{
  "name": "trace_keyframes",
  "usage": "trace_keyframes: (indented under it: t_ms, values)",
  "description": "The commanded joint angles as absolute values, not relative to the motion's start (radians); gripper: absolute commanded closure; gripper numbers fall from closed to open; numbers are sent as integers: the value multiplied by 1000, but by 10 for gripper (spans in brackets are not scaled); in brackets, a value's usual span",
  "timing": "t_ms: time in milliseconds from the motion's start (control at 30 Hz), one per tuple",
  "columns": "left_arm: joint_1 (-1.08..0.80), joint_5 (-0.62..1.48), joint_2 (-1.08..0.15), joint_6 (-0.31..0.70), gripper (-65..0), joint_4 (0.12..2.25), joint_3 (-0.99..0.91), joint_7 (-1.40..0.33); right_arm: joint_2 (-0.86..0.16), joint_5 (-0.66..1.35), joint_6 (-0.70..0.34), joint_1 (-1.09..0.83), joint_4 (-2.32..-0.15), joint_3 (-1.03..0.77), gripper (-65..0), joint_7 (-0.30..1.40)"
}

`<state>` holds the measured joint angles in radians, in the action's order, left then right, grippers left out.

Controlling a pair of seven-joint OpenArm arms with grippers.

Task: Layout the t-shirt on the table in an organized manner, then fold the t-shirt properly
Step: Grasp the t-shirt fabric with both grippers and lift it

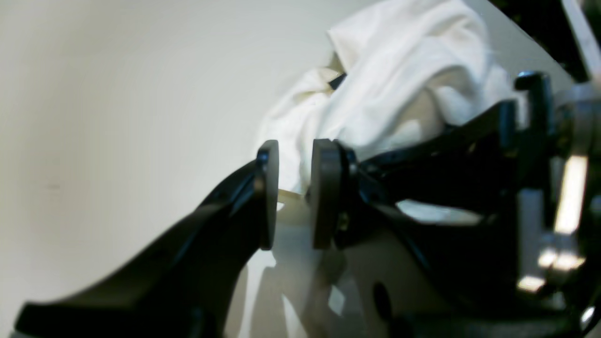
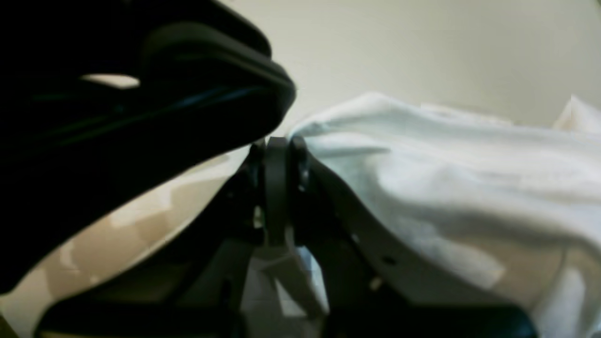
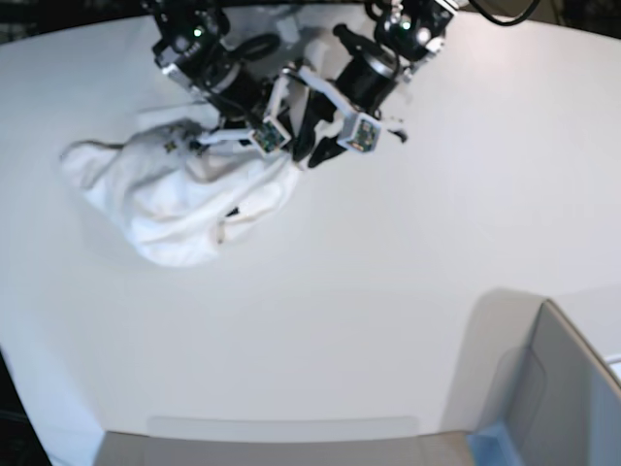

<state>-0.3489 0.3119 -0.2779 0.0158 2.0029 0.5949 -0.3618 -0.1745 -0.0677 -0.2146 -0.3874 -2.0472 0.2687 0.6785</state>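
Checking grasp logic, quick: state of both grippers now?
Left gripper: slightly open, holding nothing, at the edge of the t-shirt.
Right gripper: shut; whether cloth is pinched cannot be told.

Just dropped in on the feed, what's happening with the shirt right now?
The t-shirt lies in a crumpled heap on the table, not laid out yet. Both arms are bent over its edge. The right gripper is shut at the edge of the cloth, though whether fabric is pinched between the pads is hard to tell. The left gripper is slightly open with nothing between its pads, poised just short of the shirt. No folding has started.
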Motion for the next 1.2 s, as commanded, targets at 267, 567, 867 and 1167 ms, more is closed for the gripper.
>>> trace_keyframes:
  t_ms: [267, 567, 867, 1167]
  values:
    - [-337, 303, -278, -4, -125, 2028, 588, -321, -197, -54, -228, -464, -2068, 202, -281, 636]
    - [-335, 303, -312, -2, -127, 2018, 607, -335, -197, 151, -223, -532, -2069, -38, -310, 510]
    - [-231, 305, -294, -7, -240, 2005, 611, -664, -240, 440, -206, -581, -2064, -384, -310, 615]
    - [-171, 305, -225, -4, -290, 2006, 716, -769, -231, 441, -206, -638, -2064, -506, -310, 619]
